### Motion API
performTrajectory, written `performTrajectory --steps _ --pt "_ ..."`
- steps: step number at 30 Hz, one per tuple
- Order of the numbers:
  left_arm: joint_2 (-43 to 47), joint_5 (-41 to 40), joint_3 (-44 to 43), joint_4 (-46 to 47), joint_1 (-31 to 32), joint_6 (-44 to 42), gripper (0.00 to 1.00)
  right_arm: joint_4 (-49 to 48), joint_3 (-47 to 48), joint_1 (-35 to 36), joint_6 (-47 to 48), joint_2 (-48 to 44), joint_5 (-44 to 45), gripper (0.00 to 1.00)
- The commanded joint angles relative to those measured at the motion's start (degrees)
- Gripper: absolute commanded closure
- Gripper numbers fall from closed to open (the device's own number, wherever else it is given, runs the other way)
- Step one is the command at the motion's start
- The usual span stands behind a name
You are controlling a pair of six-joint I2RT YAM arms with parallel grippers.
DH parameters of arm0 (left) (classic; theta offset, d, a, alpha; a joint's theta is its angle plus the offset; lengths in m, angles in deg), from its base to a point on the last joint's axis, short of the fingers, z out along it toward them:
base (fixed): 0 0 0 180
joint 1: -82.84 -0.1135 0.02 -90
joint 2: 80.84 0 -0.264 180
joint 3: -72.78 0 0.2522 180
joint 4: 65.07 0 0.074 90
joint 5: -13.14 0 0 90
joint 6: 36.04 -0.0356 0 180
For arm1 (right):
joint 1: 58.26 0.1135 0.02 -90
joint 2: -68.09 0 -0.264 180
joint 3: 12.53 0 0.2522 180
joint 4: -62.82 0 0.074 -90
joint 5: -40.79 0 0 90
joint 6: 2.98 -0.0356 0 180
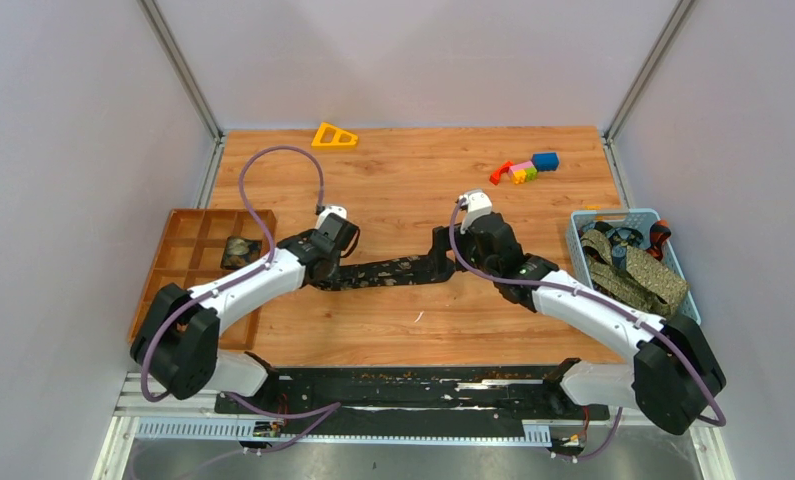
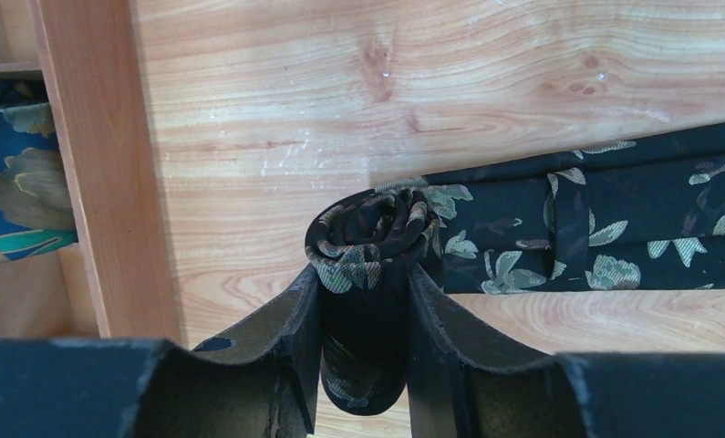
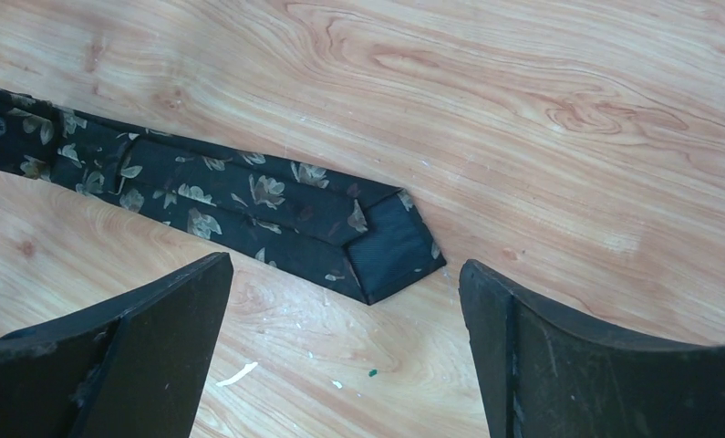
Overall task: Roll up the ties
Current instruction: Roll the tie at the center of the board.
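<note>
We can read no text, label, brand, number or sign in any of the three views. The black tie [image 1: 393, 270] carries only a pale leaf-and-flower print, with no writing that we can make out.

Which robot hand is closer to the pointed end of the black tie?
Right. The right gripper hangs open over the pointed end; the left gripper pinches the opposite, rolled end.
</note>
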Motion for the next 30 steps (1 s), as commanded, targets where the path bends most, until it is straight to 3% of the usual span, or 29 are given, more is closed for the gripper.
performTrajectory --steps 1,16,24,30 --pt "-2.6 -7.2 -3.6 -1.4 2.2 0.3 0.59 -4.6 -1.5 -0.3 -0.2 -2.6 2.9 0.03" --pt "-13.9 -16.2 -10.1 -5.1 8.9 1.6 0.59 -4.6 -2.4 -1.8 -0.5 -3.0 0.1 0.02" --pt "-19.1 -16.4 -13.0 -5.9 11.6 2.4 0.58 -4.6 -2.6 -2.5 -0.8 -3.1 -0.8 0.03" --pt "-21.3 -15.0 -15.0 -6.2 13.0 2.4 0.51 -4.6 -2.7 -2.6 -1.0 -3.2 -0.8 0.03"
